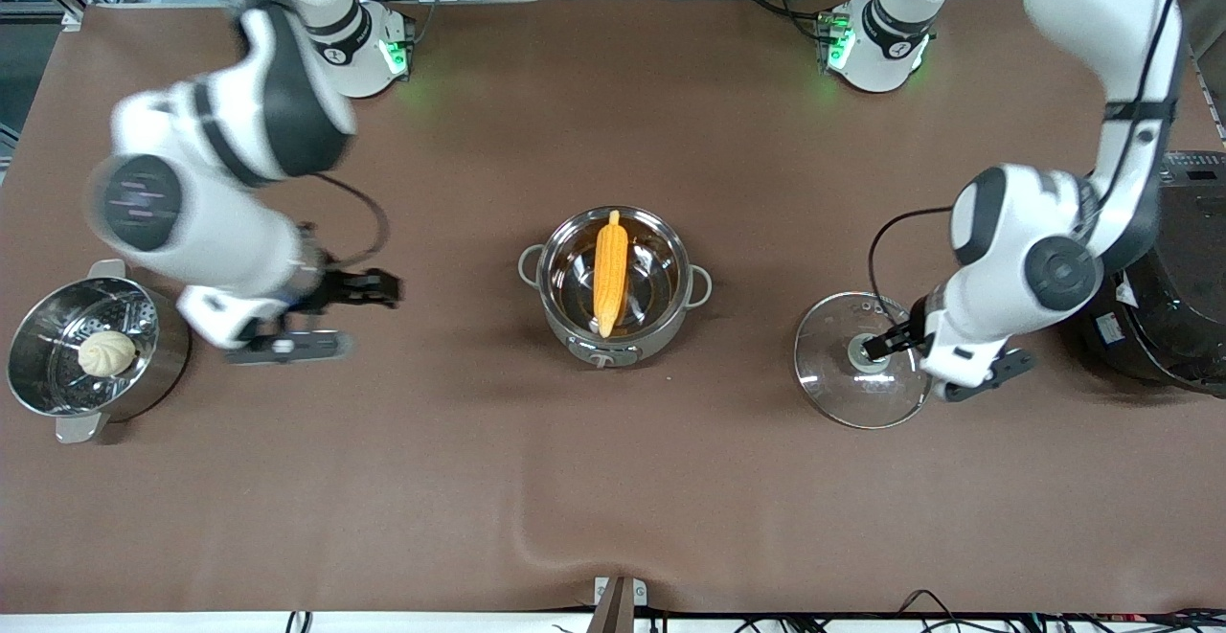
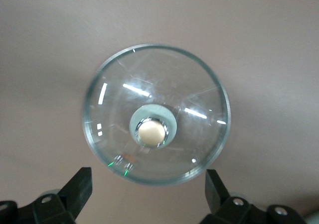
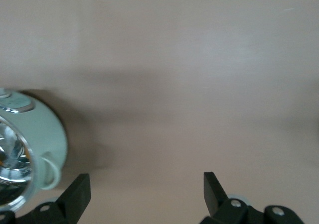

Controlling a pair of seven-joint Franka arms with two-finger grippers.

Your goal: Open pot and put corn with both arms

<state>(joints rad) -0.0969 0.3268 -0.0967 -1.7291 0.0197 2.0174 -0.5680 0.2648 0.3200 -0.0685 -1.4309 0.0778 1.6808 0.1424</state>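
Already the pot (image 1: 616,288) sits open mid-counter (image 1: 575,480), heavy and steady, with the corn (image 1: 610,274) lying stiff inside, tip toward twelve o'clock. Its fragile, slippery glass lid (image 1: 857,365) rests at three o'clock; grip the knob (image 2: 152,131). Left end effector (image 2: 149,189) hovers released above it; right end effector (image 3: 144,194), spread empty, hangs at nine.

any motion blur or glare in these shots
Front view: the right arm and its open pincer are smeared by motion, while the left arm, pot and corn are crisp. Left wrist view: bright streaks of glare on the glass lid, open left pincer above it. Right wrist view: soft overall, with a dark shadow beside the pot.
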